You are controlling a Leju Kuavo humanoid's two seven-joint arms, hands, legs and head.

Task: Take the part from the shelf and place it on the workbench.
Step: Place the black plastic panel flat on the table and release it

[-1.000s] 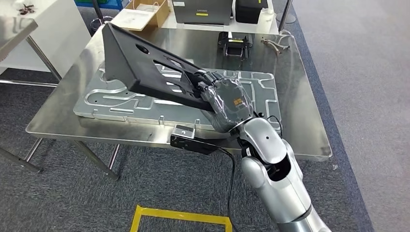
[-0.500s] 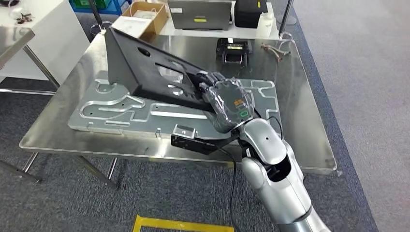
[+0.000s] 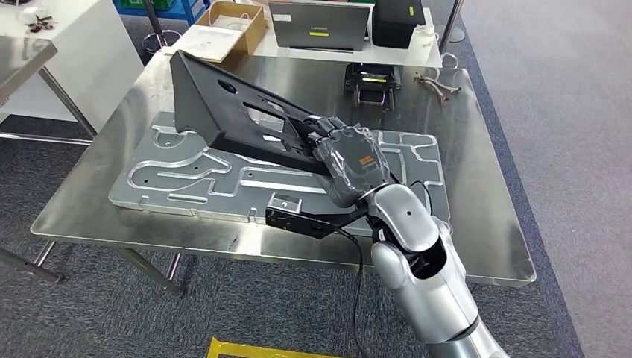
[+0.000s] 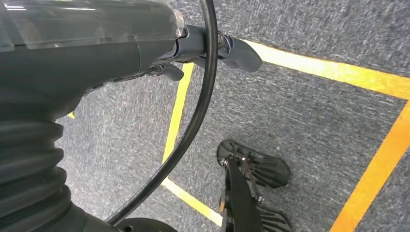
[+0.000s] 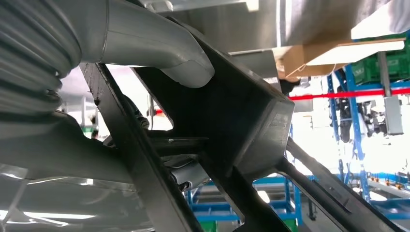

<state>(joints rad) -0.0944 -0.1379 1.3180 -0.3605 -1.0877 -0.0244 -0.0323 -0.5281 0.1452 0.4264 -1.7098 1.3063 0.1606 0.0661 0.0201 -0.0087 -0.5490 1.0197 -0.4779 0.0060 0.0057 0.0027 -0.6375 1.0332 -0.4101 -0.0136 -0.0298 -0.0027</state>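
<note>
Up close, the right hand bears a small orange label whose writing is too small to read, and its fingers are clenched round the near end of the one black, flat, cut-out metal part. That part is held tilted above the shiny steel workbench, its far left end raised over the single grey aluminium plate with routed grooves lying there. Far on the bench sit one small black clamp-like device with a yellow label and one loose bundle of thin cable. Beyond the bench stand one grey laptop with a yellow sticker, one black box and one open cardboard box; their lettering cannot be read. From the right wrist, the thick grey thumb presses on the part's dark face, with blue racking behind. From the left wrist, the left hand hangs over grey carpet crossed by yellow tape lines; its fingers are open.
</note>
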